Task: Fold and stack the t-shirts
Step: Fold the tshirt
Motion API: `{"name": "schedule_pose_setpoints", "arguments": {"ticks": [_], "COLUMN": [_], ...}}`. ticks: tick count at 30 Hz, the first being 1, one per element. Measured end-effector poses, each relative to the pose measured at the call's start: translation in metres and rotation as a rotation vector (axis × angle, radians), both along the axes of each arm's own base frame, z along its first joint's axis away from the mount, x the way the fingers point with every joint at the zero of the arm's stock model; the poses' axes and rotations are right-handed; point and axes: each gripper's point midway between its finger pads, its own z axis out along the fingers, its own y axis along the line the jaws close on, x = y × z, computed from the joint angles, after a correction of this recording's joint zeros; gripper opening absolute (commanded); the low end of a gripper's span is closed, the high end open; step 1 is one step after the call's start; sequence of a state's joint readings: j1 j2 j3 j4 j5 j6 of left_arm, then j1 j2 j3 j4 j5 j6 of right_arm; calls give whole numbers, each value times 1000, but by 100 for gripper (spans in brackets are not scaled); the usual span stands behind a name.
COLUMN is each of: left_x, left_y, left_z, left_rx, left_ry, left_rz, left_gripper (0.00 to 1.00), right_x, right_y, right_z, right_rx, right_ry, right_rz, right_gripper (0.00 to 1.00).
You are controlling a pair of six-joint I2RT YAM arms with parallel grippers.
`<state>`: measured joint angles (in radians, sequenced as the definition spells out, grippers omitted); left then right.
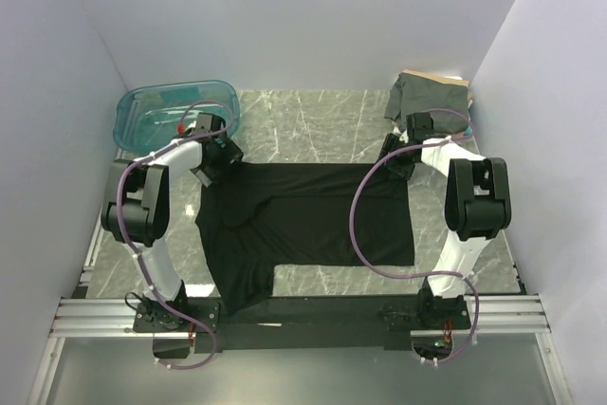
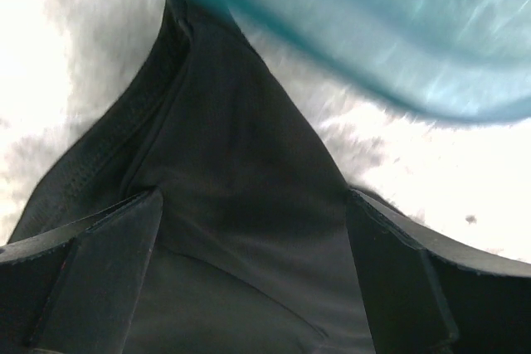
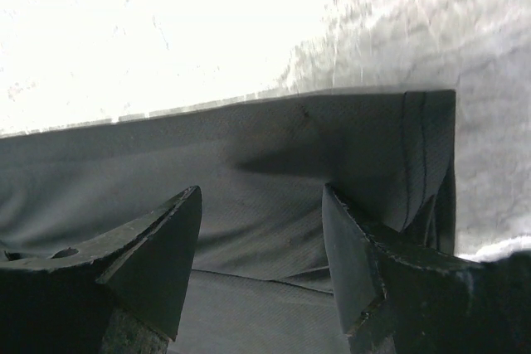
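A plain black t-shirt (image 1: 313, 215) lies spread on the marble table, one part hanging over the near edge. My left gripper (image 1: 216, 154) is over its far left corner, jaws open, with black cloth (image 2: 241, 163) lying between the fingers (image 2: 91, 271). My right gripper (image 1: 398, 160) is over the far right corner, jaws open, astride the cloth near its stitched hem (image 3: 415, 155). A folded dark grey-green t-shirt (image 1: 427, 97) lies at the back right on a tan one (image 1: 448, 76). No white shirt is in view.
A translucent teal plastic bin (image 1: 142, 111) stands at the back left, just beyond my left gripper; it fills the top of the left wrist view (image 2: 373, 31). White walls close in the table on three sides. A metal rail (image 1: 95, 315) runs along the near edge.
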<state>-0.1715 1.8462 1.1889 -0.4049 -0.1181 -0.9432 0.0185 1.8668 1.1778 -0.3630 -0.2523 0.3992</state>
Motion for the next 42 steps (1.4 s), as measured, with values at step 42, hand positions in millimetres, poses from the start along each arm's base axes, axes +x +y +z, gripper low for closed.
{"name": "schedule_pose_setpoints", "arguments": {"ticks": [42], "left_x": [-298], "left_y": [-80], "left_z": [35], "left_rx": [-64], "left_ry": [86], "left_rz": [-359], "left_gripper": [94], "right_x": [-105], "right_y": [-7], "right_z": [82], "right_rx": [8], "right_ry": [-307], "right_rz": [-53], "right_gripper": [68]}}
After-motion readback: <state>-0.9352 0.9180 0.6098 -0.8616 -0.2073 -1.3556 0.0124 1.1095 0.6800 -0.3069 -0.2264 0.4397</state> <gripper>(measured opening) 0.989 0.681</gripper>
